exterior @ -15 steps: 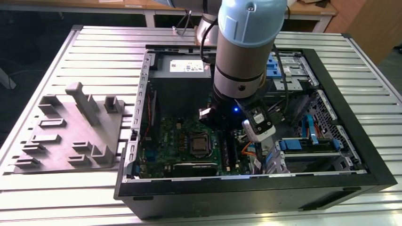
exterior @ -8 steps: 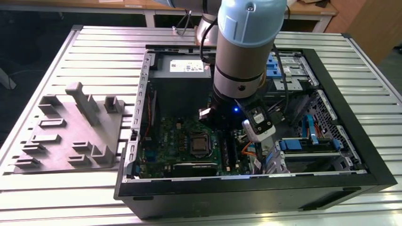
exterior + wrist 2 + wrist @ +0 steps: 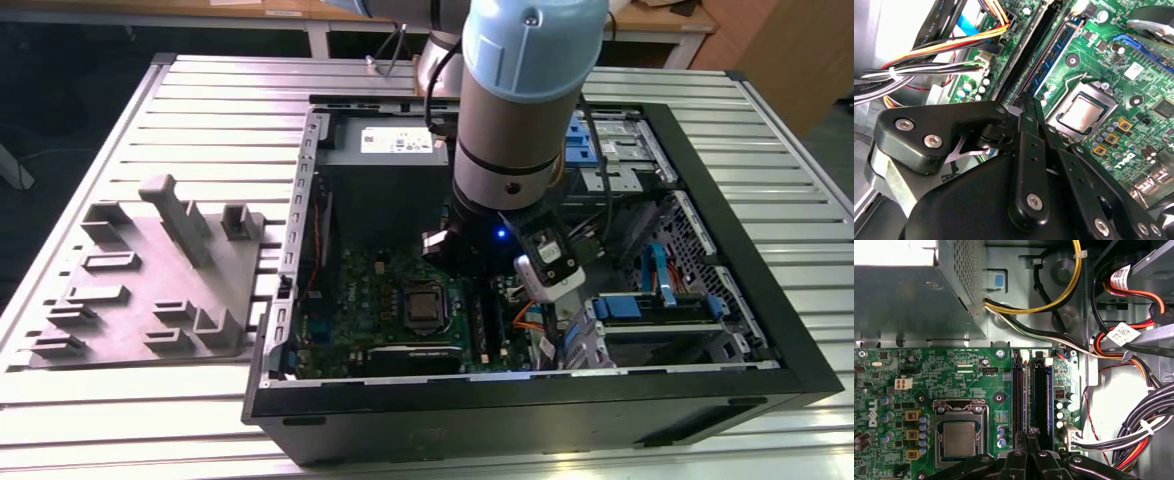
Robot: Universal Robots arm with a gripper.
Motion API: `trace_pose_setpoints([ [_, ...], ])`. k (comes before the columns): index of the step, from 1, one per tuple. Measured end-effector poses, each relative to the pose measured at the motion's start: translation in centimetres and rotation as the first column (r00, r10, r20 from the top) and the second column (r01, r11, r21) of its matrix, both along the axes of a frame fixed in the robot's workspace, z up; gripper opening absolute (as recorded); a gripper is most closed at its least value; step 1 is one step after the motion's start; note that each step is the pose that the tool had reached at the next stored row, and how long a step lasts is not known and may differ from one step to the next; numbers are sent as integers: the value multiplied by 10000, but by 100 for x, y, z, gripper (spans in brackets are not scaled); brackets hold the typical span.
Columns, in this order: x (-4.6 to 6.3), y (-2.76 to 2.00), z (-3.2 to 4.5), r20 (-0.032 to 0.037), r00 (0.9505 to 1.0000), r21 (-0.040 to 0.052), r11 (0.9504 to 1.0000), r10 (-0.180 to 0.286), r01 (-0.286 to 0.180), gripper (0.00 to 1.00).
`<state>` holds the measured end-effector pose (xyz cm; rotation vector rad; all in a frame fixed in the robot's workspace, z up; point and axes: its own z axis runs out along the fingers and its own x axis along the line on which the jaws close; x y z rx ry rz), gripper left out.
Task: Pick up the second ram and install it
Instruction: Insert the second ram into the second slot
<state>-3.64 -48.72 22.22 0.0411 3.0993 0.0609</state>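
The arm [image 3: 514, 110] stood near vertical, reaching straight down into the case, its wrist low over the board. The gripper [image 3: 1029, 107] pointed down at the memory slots, its black linkages drawn in and the fingers [image 3: 1026, 440] pressed close together, side by side, with no gap visible between them in both wrist views.
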Motion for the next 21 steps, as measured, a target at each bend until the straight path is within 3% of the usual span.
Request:
trace_pose_setpoints([
  [21, 0, 11, -52, 0, 10000, -17, 10000, 0, 0, 11],
])
